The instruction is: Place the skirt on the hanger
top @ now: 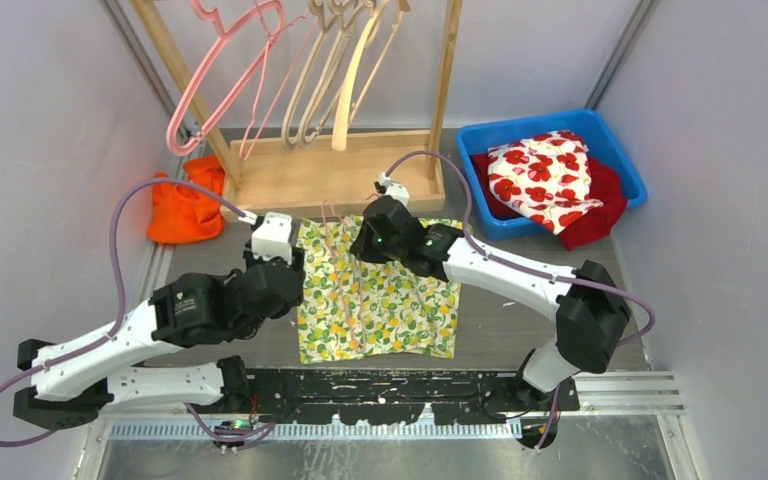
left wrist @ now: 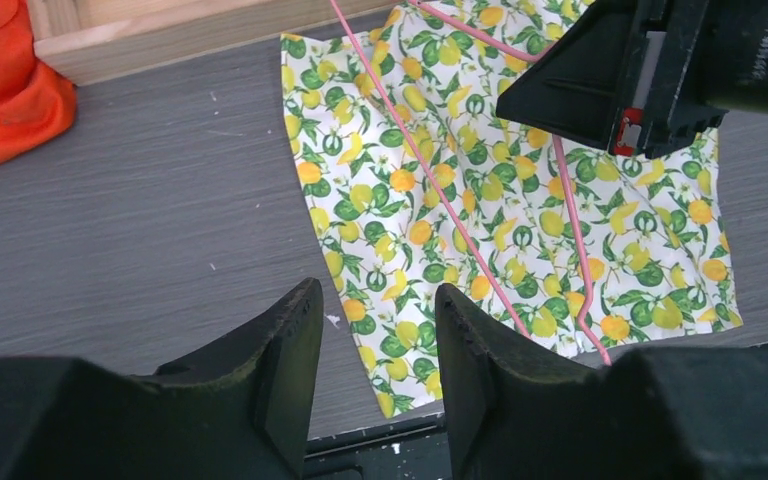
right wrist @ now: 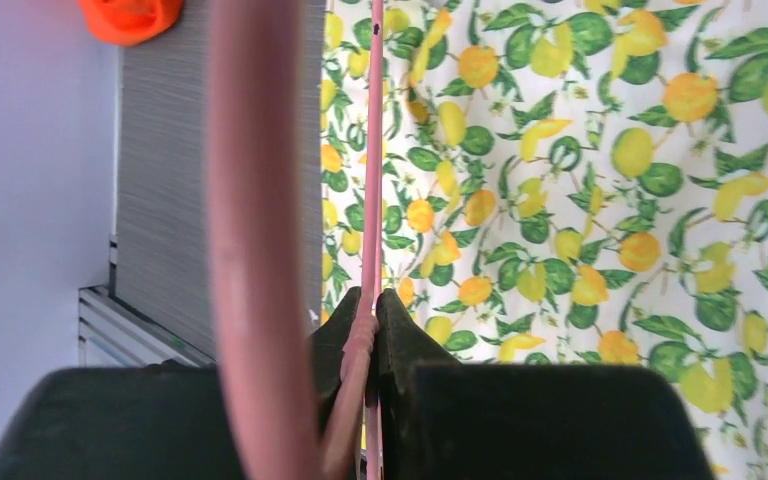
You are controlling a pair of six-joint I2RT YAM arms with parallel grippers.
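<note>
The skirt (top: 390,300), white with a lemon and leaf print, lies flat on the grey table. A thin pink hanger (top: 345,285) stretches along its left half. My right gripper (top: 365,245) hovers over the skirt's far edge, shut on the hanger's neck (right wrist: 372,180) just below the hook. The right wrist view shows the wire pinched between the fingertips (right wrist: 370,305), with the hook a blurred pink band close to the lens. My left gripper (left wrist: 378,300) stands open over the skirt's (left wrist: 520,200) left side, holding nothing. The hanger's (left wrist: 430,170) wires cross the fabric there.
A wooden rack base (top: 340,170) stands just behind the skirt, with several pink and beige hangers (top: 225,75) hanging above it. An orange cloth (top: 185,210) lies at the far left. A blue bin (top: 480,135) at the back right holds a red-flowered cloth (top: 545,175).
</note>
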